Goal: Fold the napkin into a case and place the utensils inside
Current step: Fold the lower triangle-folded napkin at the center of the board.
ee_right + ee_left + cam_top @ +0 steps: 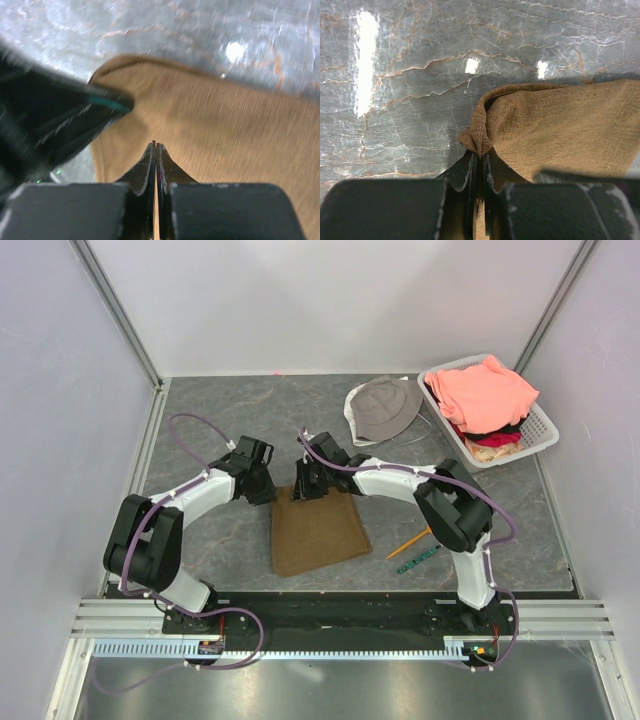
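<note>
Because the fold seems to need the far edge lifted by both arms together, the left hand [479,155] is closed tight on the far left corner of the napkin [318,530], which bunches between its fingers. The right hand [156,147] is closed close beside it above the cloth, holding nothing. Coarse-woven and plain brown, the napkin lies as a rough rectangle mid-surface [220,420], with the orange fork [410,543] and green utensil [417,559] apart to its right.
</note>
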`<state>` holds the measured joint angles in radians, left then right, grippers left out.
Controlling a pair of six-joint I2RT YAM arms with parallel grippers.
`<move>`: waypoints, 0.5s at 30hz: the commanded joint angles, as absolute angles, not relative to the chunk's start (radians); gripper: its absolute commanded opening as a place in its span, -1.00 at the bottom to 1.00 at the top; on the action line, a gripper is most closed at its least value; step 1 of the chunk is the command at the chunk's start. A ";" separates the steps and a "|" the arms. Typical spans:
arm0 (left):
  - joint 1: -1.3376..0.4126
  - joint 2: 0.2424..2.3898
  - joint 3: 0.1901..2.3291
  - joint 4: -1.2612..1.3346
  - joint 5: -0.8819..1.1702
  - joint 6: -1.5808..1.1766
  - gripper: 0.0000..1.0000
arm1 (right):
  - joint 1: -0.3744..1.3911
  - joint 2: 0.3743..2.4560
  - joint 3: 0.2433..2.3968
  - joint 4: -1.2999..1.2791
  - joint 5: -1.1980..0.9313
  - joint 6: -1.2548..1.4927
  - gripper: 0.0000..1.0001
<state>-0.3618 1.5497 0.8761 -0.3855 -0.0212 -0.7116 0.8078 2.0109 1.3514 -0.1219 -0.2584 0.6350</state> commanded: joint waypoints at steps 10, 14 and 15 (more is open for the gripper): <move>-0.356 1.508 0.845 -0.334 0.031 -0.698 -0.96 | 0.788 2.229 1.562 -0.129 -0.250 0.615 -1.00; -0.357 1.476 0.828 -0.330 0.032 -0.727 -0.96 | 0.788 2.240 1.574 -0.155 -0.238 0.589 -1.00; -0.357 1.470 0.827 -0.330 0.028 -0.735 -0.96 | 0.787 2.234 1.572 -0.166 -0.229 0.578 -0.99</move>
